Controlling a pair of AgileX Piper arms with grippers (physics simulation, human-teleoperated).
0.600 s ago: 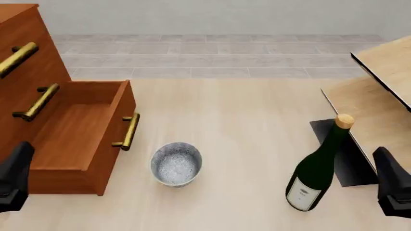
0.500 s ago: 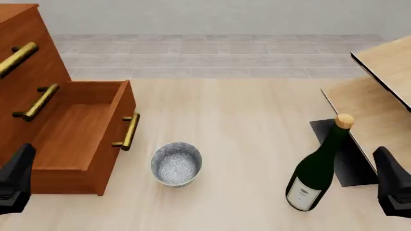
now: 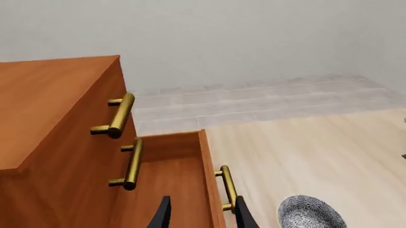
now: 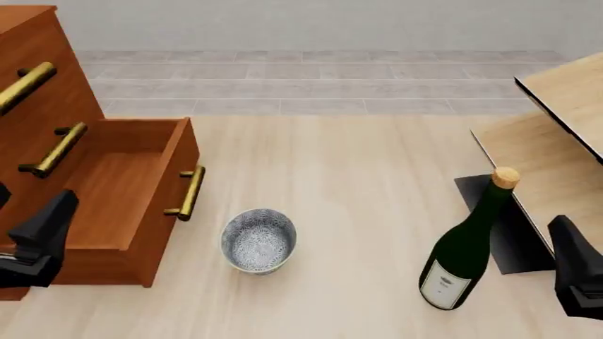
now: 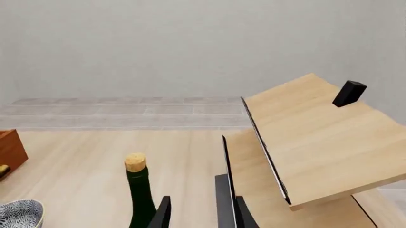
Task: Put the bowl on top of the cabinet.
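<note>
sitting upright, bowl [image 4: 258,240] mouth up, beside cabinet [image 4: 104,205] open drawer.

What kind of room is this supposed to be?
Probably a simulated home-like test scene, not a real room: a cabinet with one drawer open, a bowl and a bottle stand on a pale wooden surface before a blank wall.

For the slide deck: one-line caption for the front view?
Speckled bowl upright on the table between the cabinet with its open drawer and a green bottle; both grippers low, apart from everything.
</note>
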